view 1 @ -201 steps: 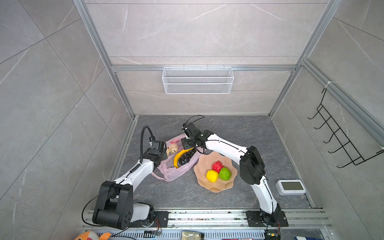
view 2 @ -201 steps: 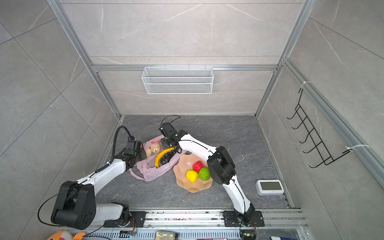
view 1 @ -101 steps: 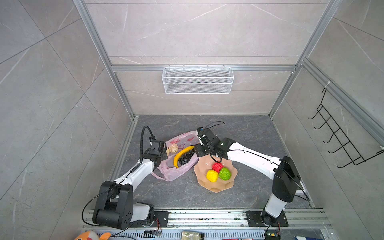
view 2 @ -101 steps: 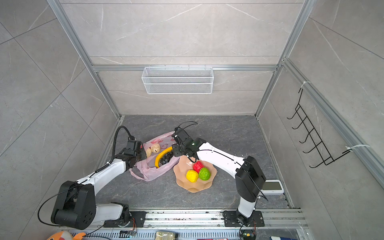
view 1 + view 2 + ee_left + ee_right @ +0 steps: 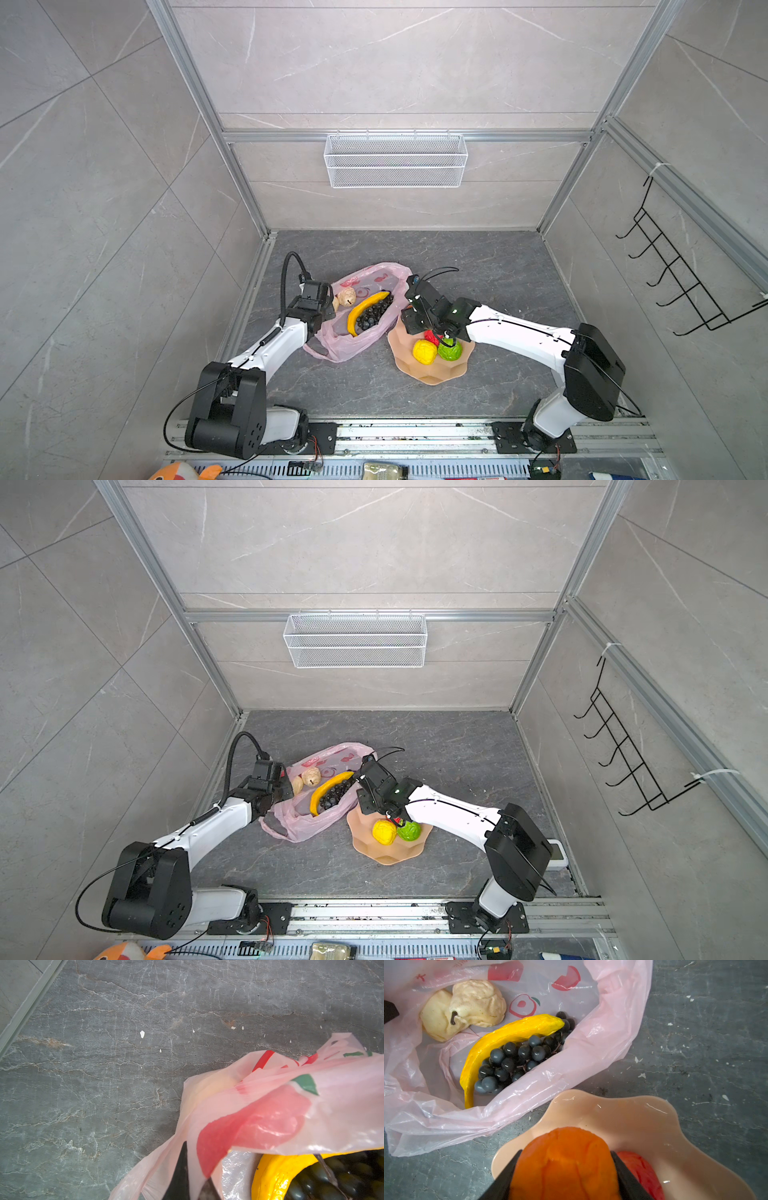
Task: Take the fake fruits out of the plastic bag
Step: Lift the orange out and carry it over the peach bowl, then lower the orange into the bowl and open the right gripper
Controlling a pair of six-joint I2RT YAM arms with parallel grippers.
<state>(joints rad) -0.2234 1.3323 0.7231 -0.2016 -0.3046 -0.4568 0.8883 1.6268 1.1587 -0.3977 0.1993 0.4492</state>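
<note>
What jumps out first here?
The right gripper clamps an orange tangerine over the peach wavy plate, where a red berry, yellow fruit and green fruit lie. Beside the plate, the pink plastic bag lies open with a yellow banana, dark grape bunch and two beige fruits inside, its edge pinched by the left gripper.

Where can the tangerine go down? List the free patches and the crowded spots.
Free: the plate's half facing the bag; floor behind the right arm, toward the back wall; floor before the front rail. Crowded: plate's other half, with red fruit, yellow fruit, green fruit.
</note>
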